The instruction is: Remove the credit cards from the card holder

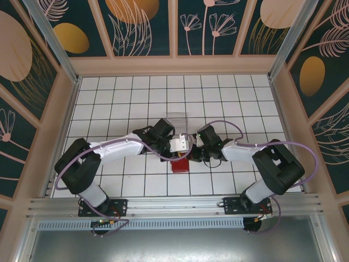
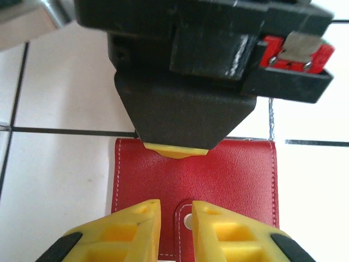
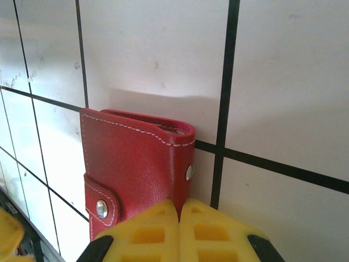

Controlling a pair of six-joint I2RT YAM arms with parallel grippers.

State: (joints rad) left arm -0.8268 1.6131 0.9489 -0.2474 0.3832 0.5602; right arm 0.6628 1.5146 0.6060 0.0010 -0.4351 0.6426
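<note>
The card holder (image 1: 180,165) lies on the white tiled counter (image 1: 109,98), near the middle and a little toward the arm bases. It is folded shut with its red outer side showing. Its tab (image 3: 101,203) wraps round one edge, with a metal snap (image 3: 101,207) on it. A pale sliver of lining shows in the fold; whatever is inside is hidden.

The right tool (image 3: 179,210) has its fingers pressed fully together, with the tips against the holder's edge beside a second snap (image 3: 188,172). I cannot tell whether any leather is caught between them. In the left wrist view that tip sits on the holder's far edge, just short of a black grid line.

The left tool (image 2: 175,217) is nearly closed. Its yellow fingers (image 2: 125,229) leave a slim gap, and the tab shows within it. I cannot tell whether they have hold of it.

A clear box (image 1: 175,118) stands just beyond both tools; its contents cannot be made out. Open tiles lie on every side of the holder, and the side walls (image 1: 59,123) and back wall are well apart from it. The two tools crowd close together directly above it.
</note>
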